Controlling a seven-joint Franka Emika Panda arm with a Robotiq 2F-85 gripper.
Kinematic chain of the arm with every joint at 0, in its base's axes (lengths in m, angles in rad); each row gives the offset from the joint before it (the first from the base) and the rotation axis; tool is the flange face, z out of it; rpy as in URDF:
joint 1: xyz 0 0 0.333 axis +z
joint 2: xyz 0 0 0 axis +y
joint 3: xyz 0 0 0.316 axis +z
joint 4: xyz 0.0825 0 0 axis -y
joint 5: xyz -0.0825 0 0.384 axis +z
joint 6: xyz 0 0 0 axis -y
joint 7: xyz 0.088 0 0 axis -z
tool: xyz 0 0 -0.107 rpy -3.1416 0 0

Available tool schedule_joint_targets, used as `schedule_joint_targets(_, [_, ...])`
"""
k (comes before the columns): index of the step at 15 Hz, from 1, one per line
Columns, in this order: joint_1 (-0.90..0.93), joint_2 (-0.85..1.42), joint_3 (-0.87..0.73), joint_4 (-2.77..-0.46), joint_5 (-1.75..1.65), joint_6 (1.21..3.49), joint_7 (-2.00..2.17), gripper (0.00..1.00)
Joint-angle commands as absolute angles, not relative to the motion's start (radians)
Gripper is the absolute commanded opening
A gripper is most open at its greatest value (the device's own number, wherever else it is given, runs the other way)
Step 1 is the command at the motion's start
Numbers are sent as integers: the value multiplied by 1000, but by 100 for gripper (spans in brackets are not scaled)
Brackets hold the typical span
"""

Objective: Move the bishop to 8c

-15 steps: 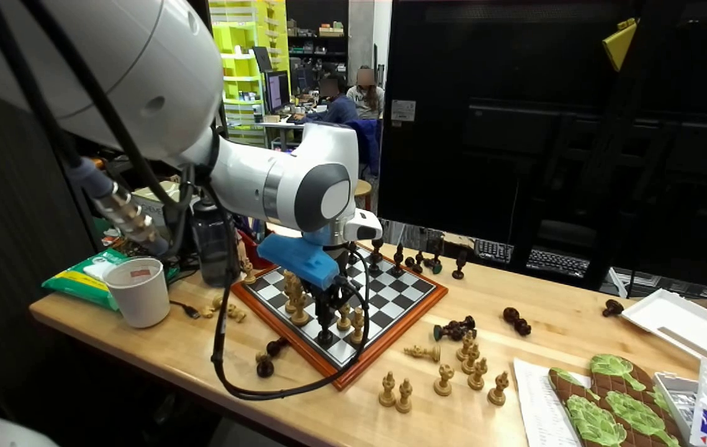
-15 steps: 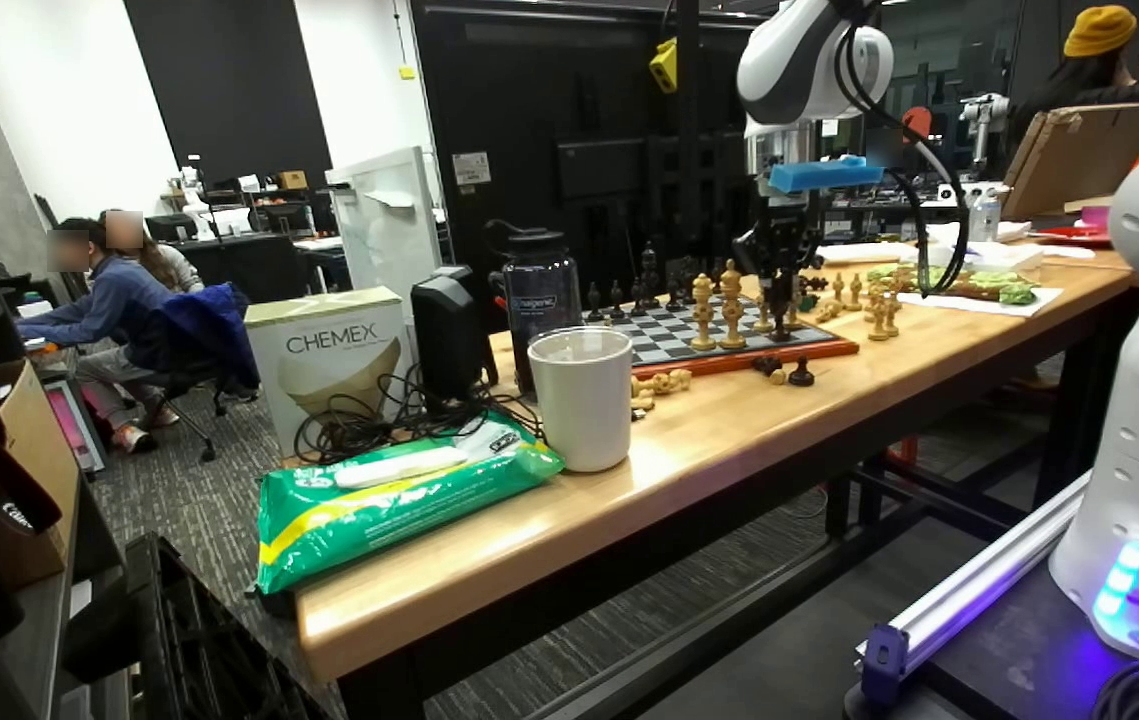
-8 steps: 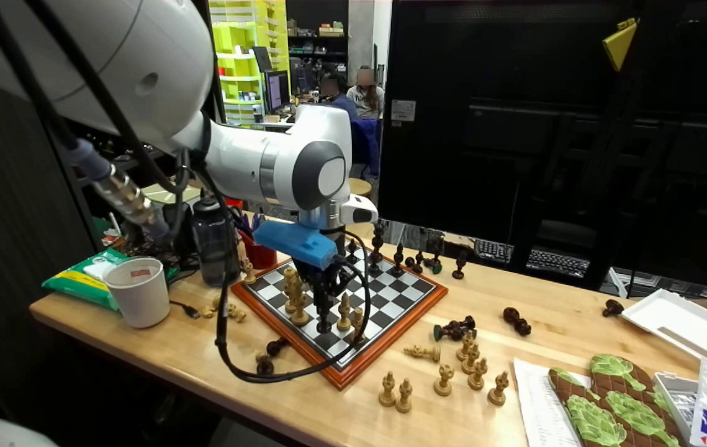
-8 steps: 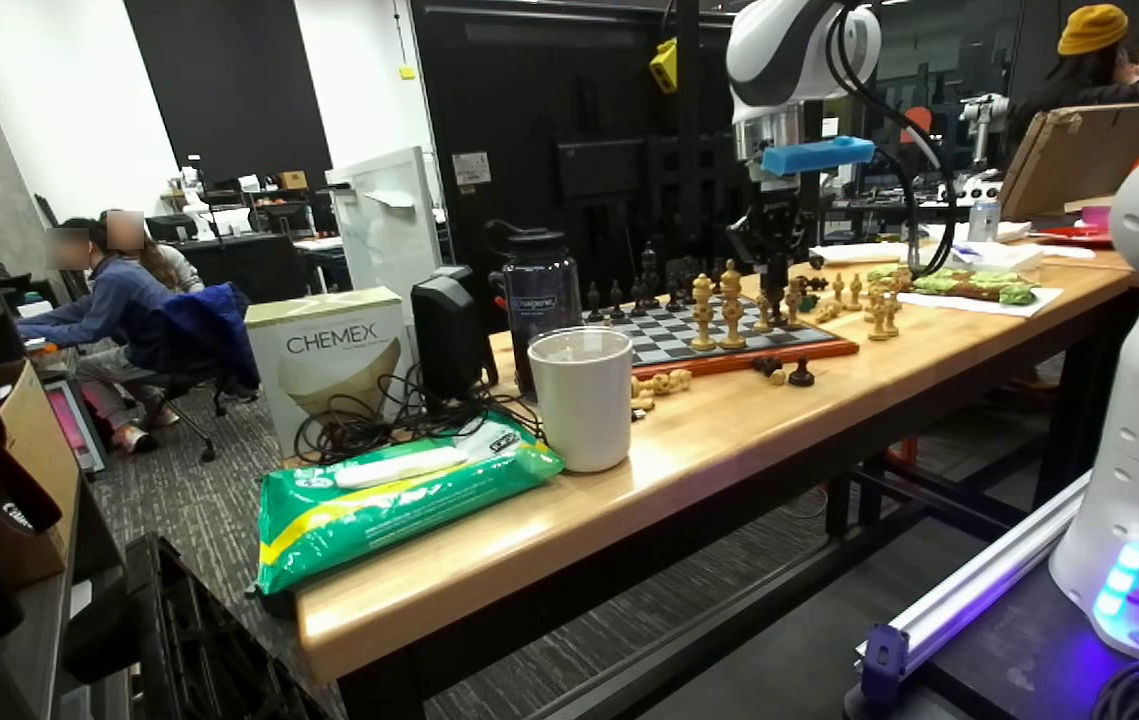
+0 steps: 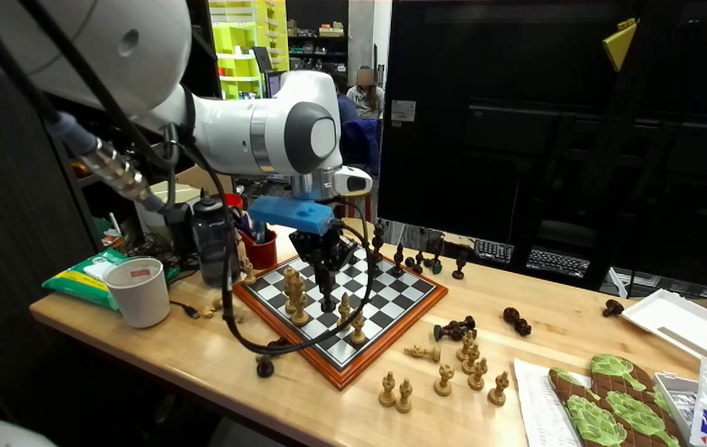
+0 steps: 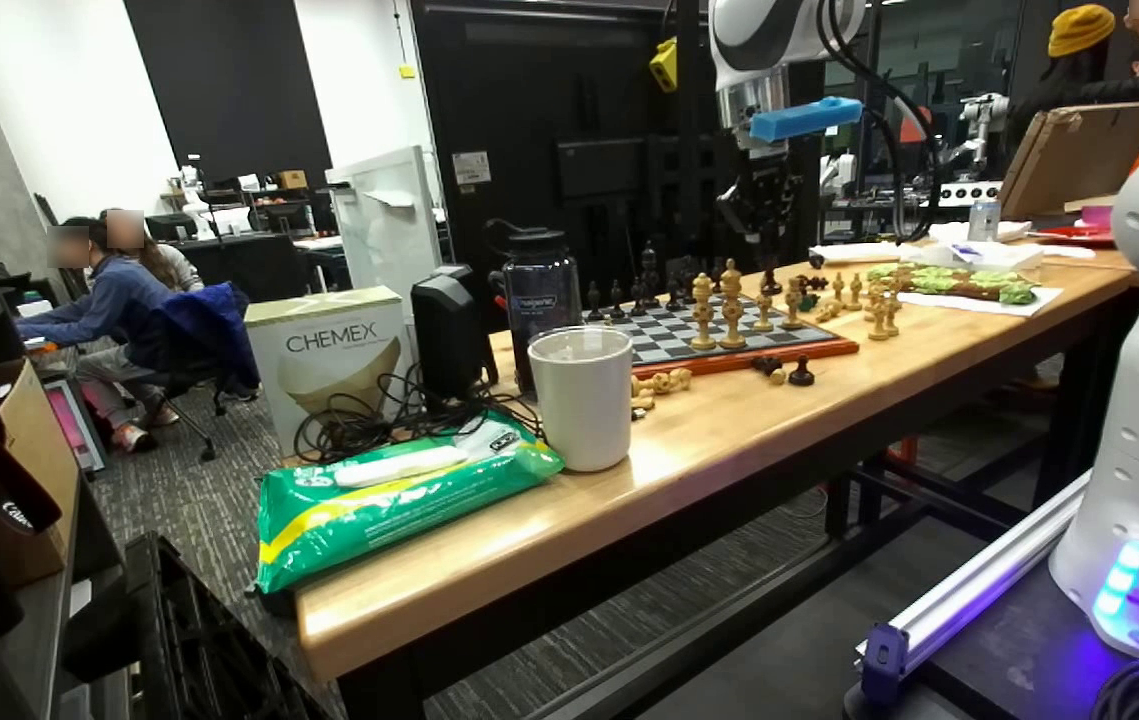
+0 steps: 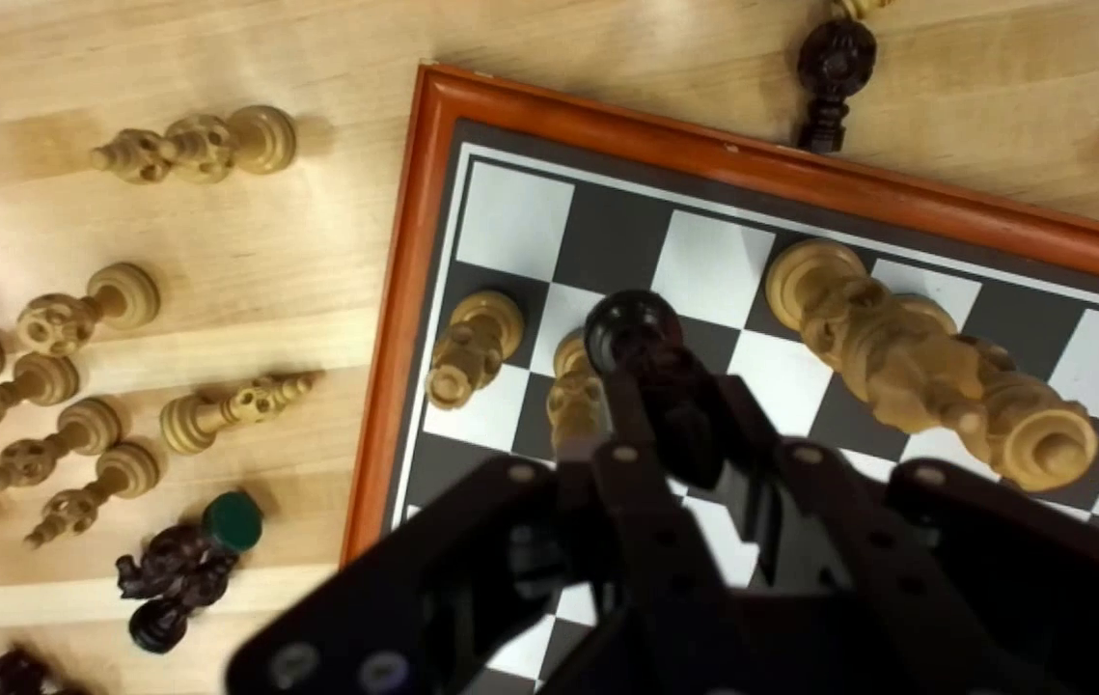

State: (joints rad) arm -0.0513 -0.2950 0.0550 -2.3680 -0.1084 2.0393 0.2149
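One dark bishop (image 7: 650,347), so called on the task's word because the grip hides its head, hangs upright between the narrow, clamped fingers of the robot's tool (image 5: 326,285). It appears to be above the near-left side of the chessboard (image 5: 390,334), as seen in an exterior view.

Crowding looks like the chief danger: two tall pale chessmen (image 5: 299,304) stand to the left and two shorter pale chessmen (image 5: 344,310) to the right, and a low sideways swing could topple any of them. A black cable (image 5: 227,315) loops down on the near side and could sweep the pieces if the tool dips. The rounded body may twist in the grip and land leaning. No lettering is legible, so 8c invites a miscount.

The bishop is glossy and almost black, with a round foot. The pale men look like carved wood on ringed bases. Flat silver-white and black squares lie inside a red-brown wooden frame (image 7: 406,290) on a blond, streaky-grained surface (image 5: 452,428). To the right, a toppled dark chessman (image 7: 233,523) bares a green underside, perhaps felt.
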Motion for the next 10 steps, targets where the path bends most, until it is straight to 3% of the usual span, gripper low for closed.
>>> schedule_joint_targets(1, [-30, -311, 66, -2308, -125, 1979, 211, 5])
schedule_joint_targets(10, [1, -223, 62, -2123, -118, 1933, 130, 5])
